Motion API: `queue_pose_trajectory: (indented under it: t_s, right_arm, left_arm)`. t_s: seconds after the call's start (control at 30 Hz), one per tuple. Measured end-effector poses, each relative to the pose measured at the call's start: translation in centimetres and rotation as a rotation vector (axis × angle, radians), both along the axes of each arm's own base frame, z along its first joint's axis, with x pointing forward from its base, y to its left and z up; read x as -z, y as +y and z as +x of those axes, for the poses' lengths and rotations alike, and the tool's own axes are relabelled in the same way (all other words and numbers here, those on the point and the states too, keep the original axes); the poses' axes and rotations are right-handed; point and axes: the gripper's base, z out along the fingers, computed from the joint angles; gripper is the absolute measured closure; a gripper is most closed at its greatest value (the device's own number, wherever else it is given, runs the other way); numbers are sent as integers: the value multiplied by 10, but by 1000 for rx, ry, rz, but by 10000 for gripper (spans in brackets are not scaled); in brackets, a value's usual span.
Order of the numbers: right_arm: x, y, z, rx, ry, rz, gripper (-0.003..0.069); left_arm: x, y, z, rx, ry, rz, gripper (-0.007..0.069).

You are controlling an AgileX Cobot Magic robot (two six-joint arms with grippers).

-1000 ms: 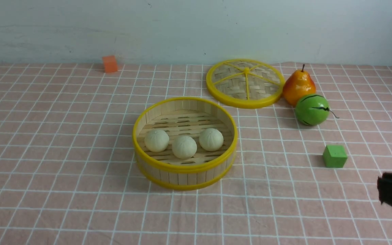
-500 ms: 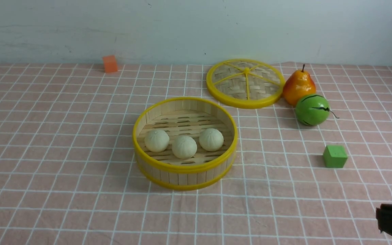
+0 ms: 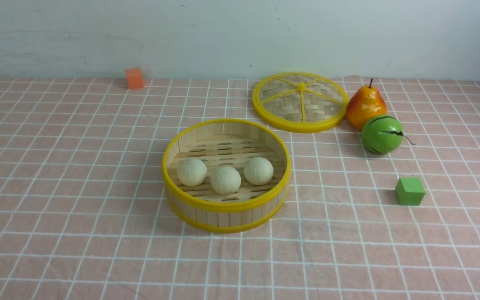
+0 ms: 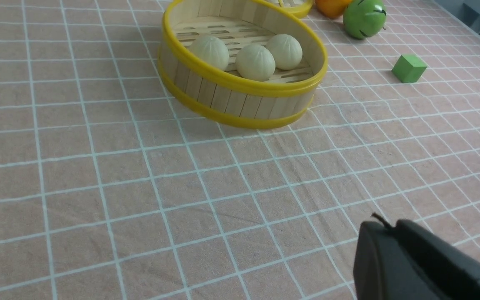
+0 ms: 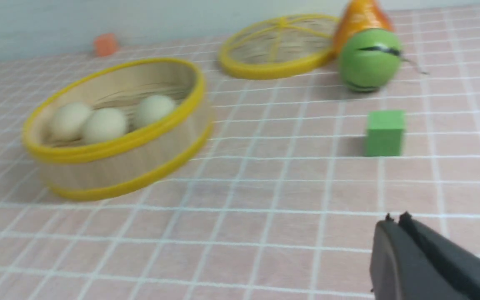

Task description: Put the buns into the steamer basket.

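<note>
Your three buns point(image 3: 225, 179) sat side by side in the steamer basket point(image 3: 226, 205), and your left gripper point(image 4: 388, 225) and right gripper point(image 5: 396, 221) were closed and held nothing, well apart from it, so only a careless swing into its wall could have spilled them.

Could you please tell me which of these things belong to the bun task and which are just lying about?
Job in hand: buns, steamer basket.
Lying about: lid, pear, green striped fruit, green cube, orange cube.
</note>
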Motion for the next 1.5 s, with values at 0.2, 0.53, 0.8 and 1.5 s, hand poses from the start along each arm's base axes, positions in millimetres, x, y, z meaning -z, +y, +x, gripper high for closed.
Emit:
queue_pose_trajectory:
  t_s: [0.2, 0.53, 0.8, 1.5]
  right_arm:
    - [16, -12, -8, 164, 34, -8, 680]
    - [22, -16, -11, 203, 108, -101, 680]
    - [22, -16, -11, 205, 115, -106, 679]
    - [22, -16, -11, 205, 116, -109, 665]
  left_arm:
    - [0, 0, 0, 0, 1, 0, 587]
    - [0, 0, 0, 1, 3, 0, 577]
    - [0, 0, 0, 1, 4, -1, 568]
    - [0, 0, 0, 1, 4, -1, 541]
